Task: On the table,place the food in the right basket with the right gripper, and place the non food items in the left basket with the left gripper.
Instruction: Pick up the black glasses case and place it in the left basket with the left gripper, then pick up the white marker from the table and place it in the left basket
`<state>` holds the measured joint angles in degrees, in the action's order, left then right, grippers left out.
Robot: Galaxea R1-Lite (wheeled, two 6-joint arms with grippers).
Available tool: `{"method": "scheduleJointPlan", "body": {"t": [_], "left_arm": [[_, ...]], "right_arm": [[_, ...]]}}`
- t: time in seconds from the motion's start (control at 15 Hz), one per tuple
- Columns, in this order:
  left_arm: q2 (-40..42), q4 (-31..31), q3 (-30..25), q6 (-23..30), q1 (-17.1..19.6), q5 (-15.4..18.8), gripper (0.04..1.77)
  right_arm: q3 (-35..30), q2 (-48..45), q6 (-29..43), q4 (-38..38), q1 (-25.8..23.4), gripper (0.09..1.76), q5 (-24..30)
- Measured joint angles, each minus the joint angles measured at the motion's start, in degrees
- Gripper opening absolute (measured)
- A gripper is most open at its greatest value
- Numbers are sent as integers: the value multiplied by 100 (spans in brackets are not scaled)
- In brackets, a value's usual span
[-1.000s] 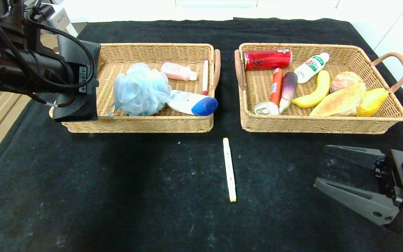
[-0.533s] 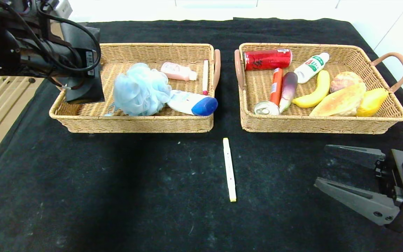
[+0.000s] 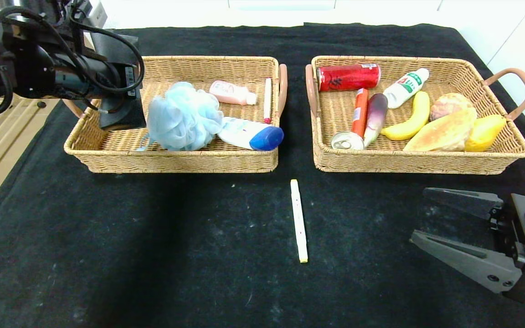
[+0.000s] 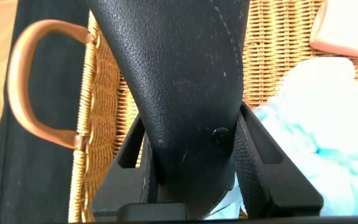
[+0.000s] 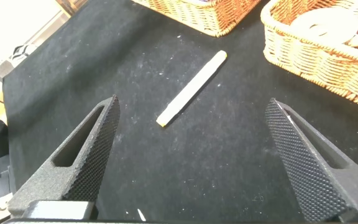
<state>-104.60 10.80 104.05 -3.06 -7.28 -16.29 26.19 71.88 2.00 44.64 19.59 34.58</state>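
Observation:
My left gripper [image 4: 191,118] is shut on the black glasses case [image 3: 121,109], which hangs over the left end of the left basket [image 3: 176,161], just beside the pale blue pouf [image 3: 182,116]. The case [image 4: 179,93] fills the space between the fingers. A white bottle with a blue cap [image 3: 251,133] lies in that basket too. The white marker [image 3: 299,221] lies on the table [image 3: 153,255] in front of the baskets. My right gripper [image 3: 422,214] hovers open to the marker's right, empty. The eggplant [image 3: 375,116] and orange sausage [image 3: 360,111] lie in the right basket [image 3: 408,161].
The right basket also holds a red can [image 3: 348,76], a banana [image 3: 410,119], bread [image 3: 442,132], a white bottle [image 3: 405,87] and a tin [image 3: 347,140]. A pink bottle [image 3: 231,92] and a pen [image 3: 267,99] lie in the left basket. The table's left edge [image 3: 12,164] drops to the floor.
My left arm has carried the glasses case from the left basket's front-left corner back and rightward, over the basket's left end. The right arm and the marker have not moved.

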Motion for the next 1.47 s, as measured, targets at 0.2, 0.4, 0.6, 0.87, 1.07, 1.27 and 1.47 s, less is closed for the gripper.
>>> {"method": "scheduleJointPlan", "body": {"t": [0.2, 0.4, 0.6, 0.87, 1.07, 1.27, 1.47], "left_arm": [[-26, -11, 4, 6, 0, 0, 104], [-28, -6, -7, 11, -2, -2, 126], [-11, 16, -49, 15, -10, -5, 140], [178, 69, -284, 17, -68, -5, 152], [569, 85, -758, 32, -230, -22, 158], [1141, 107, -1438, 158, -700, -96, 163], [1502, 157, -1843, 540, -1419, -377, 165]], "right_arm": [[0, 0, 1, 4, -2, 171, 0], [0, -2, 1, 6, -2, 171, 2], [0, -11, 1, 1, -2, 171, 2], [0, -22, 0, 1, -2, 171, 2], [0, -22, 1, 1, -2, 171, 0], [-1, -22, 1, -10, 4, 171, 2], [-11, 0, 1, -21, 9, 171, 2]]}}
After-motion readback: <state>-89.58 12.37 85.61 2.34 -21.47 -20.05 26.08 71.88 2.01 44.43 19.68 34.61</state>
